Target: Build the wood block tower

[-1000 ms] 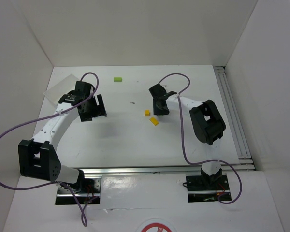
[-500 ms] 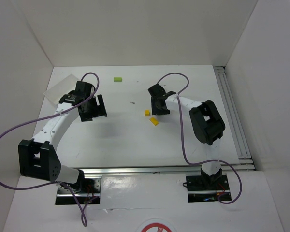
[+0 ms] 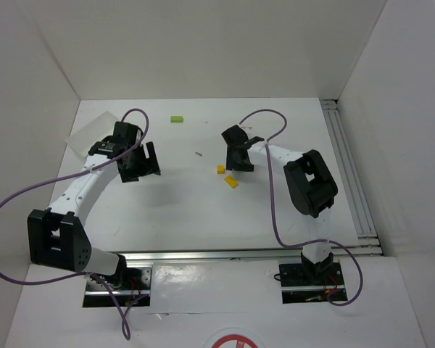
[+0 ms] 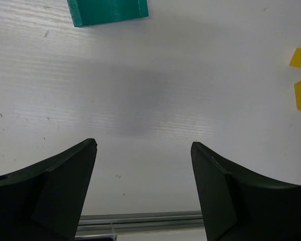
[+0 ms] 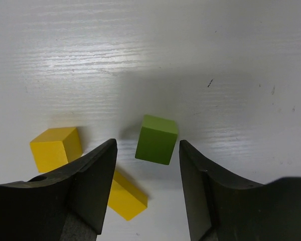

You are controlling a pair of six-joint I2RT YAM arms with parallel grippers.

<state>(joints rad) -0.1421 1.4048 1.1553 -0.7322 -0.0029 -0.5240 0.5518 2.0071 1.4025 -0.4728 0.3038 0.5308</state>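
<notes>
Over the last second my right gripper [image 5: 147,150] has shifted slightly; no block has moved. I judge this to be alignment for a pick, with stacking not yet begun. Its jaws stand wide and hold nothing, with the green block [image 5: 157,139] between the tips. A yellow block [image 5: 56,148] and a second yellow block [image 5: 126,195] lie beside one finger. The left gripper [image 4: 143,150] is wide and empty, with the teal arch [image 4: 109,11] ahead of it.

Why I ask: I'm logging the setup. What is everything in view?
yellow blocks: two, yellow, centre, close together
green block: one, darker green, between the fingers of the right gripper
light green block: one, far side, alone
teal piece: one, teal, ahead of the left gripper
tray: one, clear, far left corner
dark speck: one, centre, too small to identify
rail: one, metal, right edge
left gripper: one, black, open, empty
right gripper: one, black, open around the green block
</notes>
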